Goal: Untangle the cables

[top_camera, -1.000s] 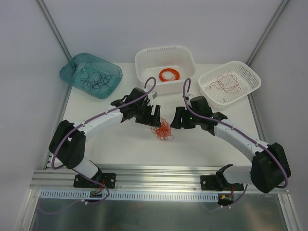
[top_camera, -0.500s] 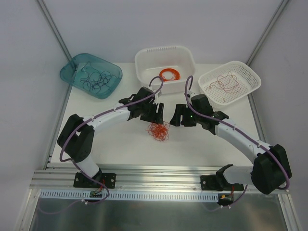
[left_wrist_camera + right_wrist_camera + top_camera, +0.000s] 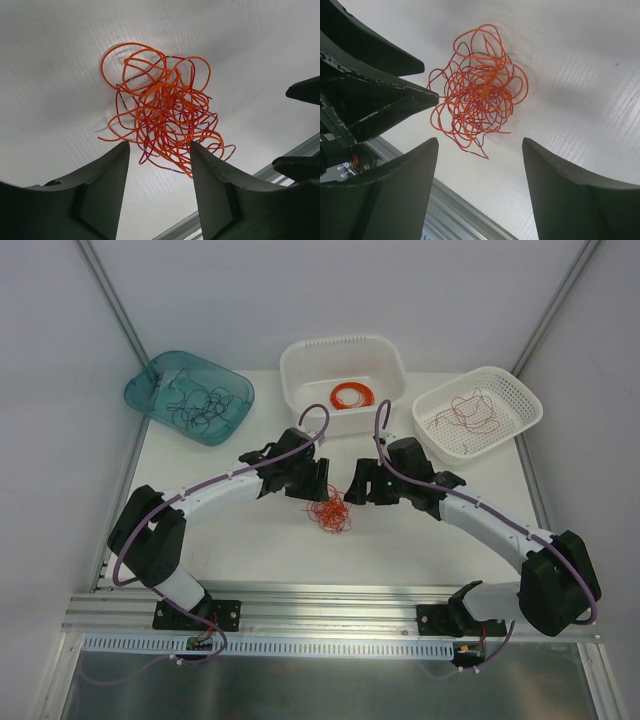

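Observation:
A small tangled ball of orange-red and dark red cables [image 3: 330, 513] lies on the white table between my two grippers. It shows in the left wrist view [image 3: 165, 110] and the right wrist view [image 3: 480, 92]. My left gripper [image 3: 318, 483] is open and empty, hovering just left and behind the ball; in its wrist view [image 3: 159, 150] the ball's lower strands sit just past the fingertips. My right gripper [image 3: 357, 485] is open and empty, just right of the ball; its own view [image 3: 480, 145] shows the ball beyond the tips.
A teal tray [image 3: 150, 380] holds loose black wires at back left. A white basket [image 3: 300, 365] holds a wound orange ring coil [image 3: 351, 395]. Another white basket [image 3: 520, 400] at back right holds dark red strands. An aluminium rail [image 3: 330, 605] runs along the near edge.
The right gripper has shifted towards the ball. The left arm swung right, then settled back. The tangle has moved slightly up and left on the table.

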### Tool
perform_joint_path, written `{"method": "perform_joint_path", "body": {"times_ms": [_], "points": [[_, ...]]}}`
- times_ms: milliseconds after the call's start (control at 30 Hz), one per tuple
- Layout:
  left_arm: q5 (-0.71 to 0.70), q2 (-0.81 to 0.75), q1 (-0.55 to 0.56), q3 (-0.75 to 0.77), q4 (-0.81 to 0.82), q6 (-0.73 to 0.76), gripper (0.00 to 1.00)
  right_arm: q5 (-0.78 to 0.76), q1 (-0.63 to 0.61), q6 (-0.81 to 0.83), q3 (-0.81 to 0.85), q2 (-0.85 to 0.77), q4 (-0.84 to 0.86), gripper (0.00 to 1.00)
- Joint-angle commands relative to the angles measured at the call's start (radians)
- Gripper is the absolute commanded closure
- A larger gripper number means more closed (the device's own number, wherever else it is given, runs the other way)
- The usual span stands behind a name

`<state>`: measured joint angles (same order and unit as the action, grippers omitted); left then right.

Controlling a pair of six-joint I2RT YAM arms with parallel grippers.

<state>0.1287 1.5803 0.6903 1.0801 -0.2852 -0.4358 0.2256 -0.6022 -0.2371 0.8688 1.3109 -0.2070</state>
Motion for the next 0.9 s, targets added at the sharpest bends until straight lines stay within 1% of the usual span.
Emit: {"method": "perform_joint_path", "body": {"times_ms": [0, 33, 67, 167, 367, 400, 467, 500, 600, 733, 867], "points": [[-0.001, 0.024, 0.002, 0.003, 0.015, -0.018, 0.49, 0.023, -0.016, -0.025, -0.011, 0.025, 0.057, 0.28], [0.000, 0.030, 0.002, 0.007, 0.017, -0.021, 0.56, 0.024, -0.022, -0.025, -0.013, 0.027, 0.060, 0.28], [0.002, 0.038, 0.002, 0.009, 0.015, -0.021, 0.60, 0.024, -0.025, -0.028, -0.013, 0.031, 0.066, 0.28], [0.005, 0.052, 0.002, 0.014, 0.017, -0.018, 0.67, 0.023, -0.036, -0.036, -0.016, 0.047, 0.087, 0.28], [-0.015, 0.075, 0.000, 0.006, 0.018, -0.012, 0.70, 0.038, -0.048, -0.054, -0.017, 0.093, 0.130, 0.28], [-0.017, 0.076, 0.002, 0.006, 0.020, -0.012, 0.76, 0.040, -0.048, -0.056, -0.014, 0.099, 0.141, 0.29], [-0.012, 0.075, 0.002, 0.006, 0.018, -0.012, 0.84, 0.044, -0.053, -0.067, -0.010, 0.125, 0.158, 0.29], [-0.009, 0.070, 0.002, 0.006, 0.018, -0.012, 0.91, 0.044, -0.057, -0.070, -0.002, 0.134, 0.162, 0.29], [-0.003, 0.043, 0.002, 0.004, 0.018, -0.011, 0.99, 0.047, -0.062, -0.088, 0.007, 0.172, 0.179, 0.29], [0.009, -0.008, 0.002, -0.008, 0.018, -0.017, 1.00, 0.069, -0.076, -0.113, 0.035, 0.237, 0.202, 0.29], [0.029, -0.075, 0.002, -0.009, 0.017, -0.020, 1.00, 0.078, -0.091, -0.142, 0.056, 0.326, 0.263, 0.30]]}}
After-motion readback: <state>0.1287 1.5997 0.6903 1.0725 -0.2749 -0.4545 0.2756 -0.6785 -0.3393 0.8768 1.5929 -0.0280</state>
